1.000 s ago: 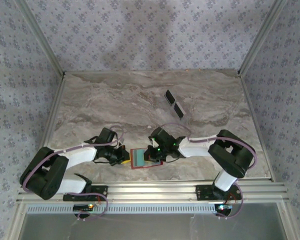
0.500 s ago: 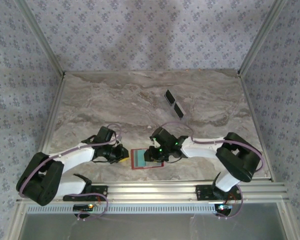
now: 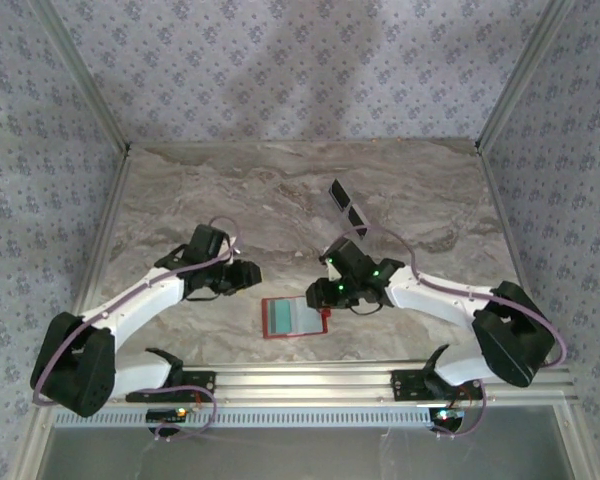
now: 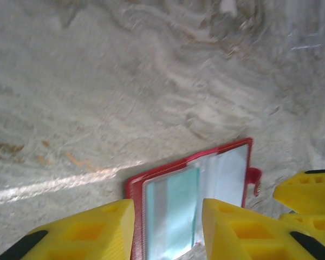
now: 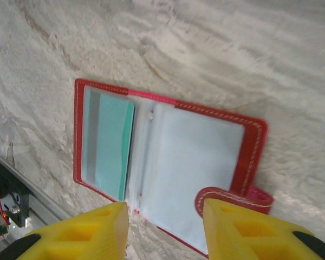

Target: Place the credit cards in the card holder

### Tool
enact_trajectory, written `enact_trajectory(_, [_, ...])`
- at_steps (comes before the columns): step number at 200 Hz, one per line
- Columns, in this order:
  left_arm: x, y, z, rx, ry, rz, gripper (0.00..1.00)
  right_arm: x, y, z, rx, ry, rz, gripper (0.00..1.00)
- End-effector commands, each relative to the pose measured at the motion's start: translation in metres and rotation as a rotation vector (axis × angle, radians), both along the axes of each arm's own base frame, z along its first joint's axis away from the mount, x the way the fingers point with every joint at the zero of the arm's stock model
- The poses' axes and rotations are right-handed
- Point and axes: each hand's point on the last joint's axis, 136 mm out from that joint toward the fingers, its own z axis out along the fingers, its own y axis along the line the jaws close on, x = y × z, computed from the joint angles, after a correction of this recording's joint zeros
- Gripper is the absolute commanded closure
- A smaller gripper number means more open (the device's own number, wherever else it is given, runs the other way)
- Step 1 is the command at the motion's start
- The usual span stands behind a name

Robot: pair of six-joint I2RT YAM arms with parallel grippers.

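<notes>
The left arm and right arm have white links, black joints, lilac cables and yellow gripper fingers.

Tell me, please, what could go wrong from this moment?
The wallet lies open on the table with nothing holding it, so it may slide or fold when a card is pushed in. The two dark cards lie flat and far from it; thin cards are hard to pinch and may slip.

Left arm stretched from lower left toward frame centre, left end effector with yellow fingers spread, nothing held, right arm reaching from lower right, right end effector likewise spread
</notes>
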Motion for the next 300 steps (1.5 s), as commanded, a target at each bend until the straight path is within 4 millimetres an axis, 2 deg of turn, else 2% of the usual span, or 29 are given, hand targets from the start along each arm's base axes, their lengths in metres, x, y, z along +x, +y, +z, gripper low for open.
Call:
enact_trajectory(1, [0.009,0.003,0.009,0.068,-0.049,-0.014,0.59,0.01,-0.014,0.007,-0.048,-0.043,0.024,0.57])
enact_trajectory(21, [0.009,0.0,0.007,0.074,-0.039,-0.026,0.58,0.013,-0.013,0.013,-0.042,-0.055,0.052,0.59])
enact_trajectory(45, [0.008,-0.002,-0.001,0.093,-0.039,-0.035,0.58,0.014,-0.012,0.008,-0.037,-0.056,0.067,0.6])
enact_trajectory(67, [0.012,-0.006,0.003,0.104,-0.058,-0.028,0.57,0.031,-0.024,0.016,-0.085,-0.101,0.045,0.59])
enact_trajectory(87, [0.018,-0.011,0.018,0.131,-0.12,-0.048,0.53,0.057,-0.04,0.034,-0.104,-0.193,0.003,0.56])
enact_trajectory(102, [0.024,-0.013,0.026,0.154,-0.152,-0.045,0.49,0.085,-0.055,0.05,-0.124,-0.263,-0.049,0.51])
enact_trajectory(144, [0.04,-0.027,0.043,0.161,-0.186,-0.062,0.33,0.157,-0.101,0.097,-0.172,-0.405,-0.206,0.17])
enact_trajectory(169, [0.047,-0.036,0.061,0.148,-0.219,-0.064,0.16,0.188,-0.128,0.11,-0.142,-0.408,-0.281,0.15])
enact_trajectory(172, [0.048,-0.037,0.064,0.146,-0.227,-0.064,0.1,0.191,-0.13,0.11,-0.134,-0.407,-0.288,0.15])
enact_trajectory(176, [0.048,-0.038,0.066,0.147,-0.231,-0.064,0.08,0.196,-0.133,0.11,-0.118,-0.406,-0.295,0.15])
enact_trajectory(186, [0.049,-0.04,0.071,0.148,-0.245,-0.063,0.07,0.204,-0.138,0.103,-0.081,-0.381,-0.3,0.16])
enact_trajectory(188, [0.05,-0.04,0.073,0.148,-0.247,-0.061,0.07,0.21,-0.137,0.11,-0.065,-0.393,-0.301,0.16])
enact_trajectory(192, [0.05,-0.041,0.074,0.145,-0.249,-0.062,0.07,0.215,-0.137,0.112,-0.044,-0.388,-0.298,0.17])
enact_trajectory(211, [0.05,-0.045,0.076,0.134,-0.237,-0.063,0.07,0.226,-0.144,0.102,-0.019,-0.329,-0.292,0.22])
enact_trajectory(244, [0.041,-0.052,0.072,0.161,-0.225,-0.102,0.09,0.23,-0.151,0.076,-0.005,-0.277,-0.285,0.31])
enact_trajectory(259, [0.04,-0.051,0.069,0.161,-0.219,-0.089,0.09,0.228,-0.147,0.066,0.01,-0.245,-0.27,0.32])
enact_trajectory(282, [0.04,-0.052,0.069,0.159,-0.216,-0.088,0.09,0.224,-0.138,0.056,0.061,-0.209,-0.249,0.42])
enact_trajectory(300, [0.043,-0.053,0.069,0.155,-0.22,-0.078,0.09,0.219,-0.125,0.057,0.136,-0.179,-0.225,0.48])
